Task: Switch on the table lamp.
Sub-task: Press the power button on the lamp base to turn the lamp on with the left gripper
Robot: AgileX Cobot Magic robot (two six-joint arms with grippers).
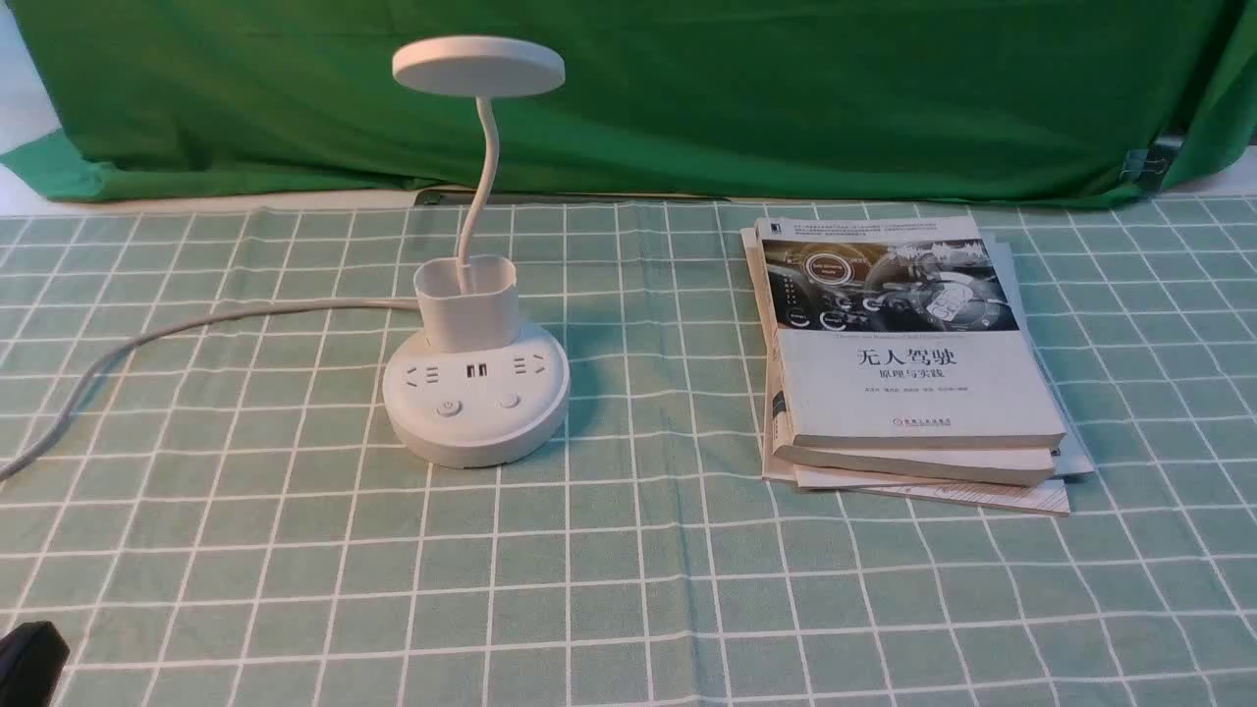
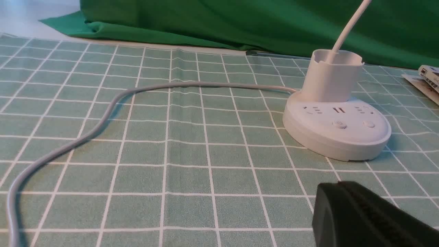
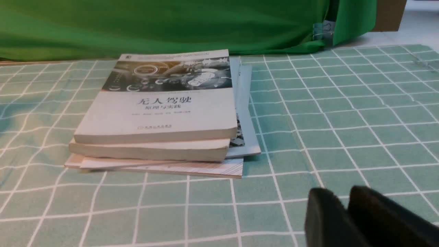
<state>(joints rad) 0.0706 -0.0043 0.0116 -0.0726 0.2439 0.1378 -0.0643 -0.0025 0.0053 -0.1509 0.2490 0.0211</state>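
The table lamp (image 1: 475,393) stands upright on the bench (image 1: 628,589), which is covered with a pale green cloth with white squares. In the front view the lamp is left of the middle, and a stack of books (image 1: 913,383) lies well apart from it on the right side. The round base (image 1: 475,432) sits flat on the cloth. On its top face there are sockets and, nearer to the robot, two buttons side by side: the left button (image 1: 449,407) carries a power sign and the right button (image 1: 509,401) is plain. Behind them rises the cup-shaped holder (image 1: 465,302), and out of it a thin curved neck (image 1: 484,177) goes up to the flat disc head (image 1: 478,66), which lies about level. The grey cord (image 1: 196,329) leaves the back of the base and runs over the cloth to the left edge of the view. A dark green cloth (image 1: 786,88) hangs behind the bench.

The left hand (image 2: 339,188) is low, near the front left corner of the bench, apart from the lamp; its fingers appear pressed together and hold nothing. The right hand (image 3: 346,200) is seen only by its own wrist camera; it is low over the cloth, on the near right of the books, with its fingers partly open and nothing between them.
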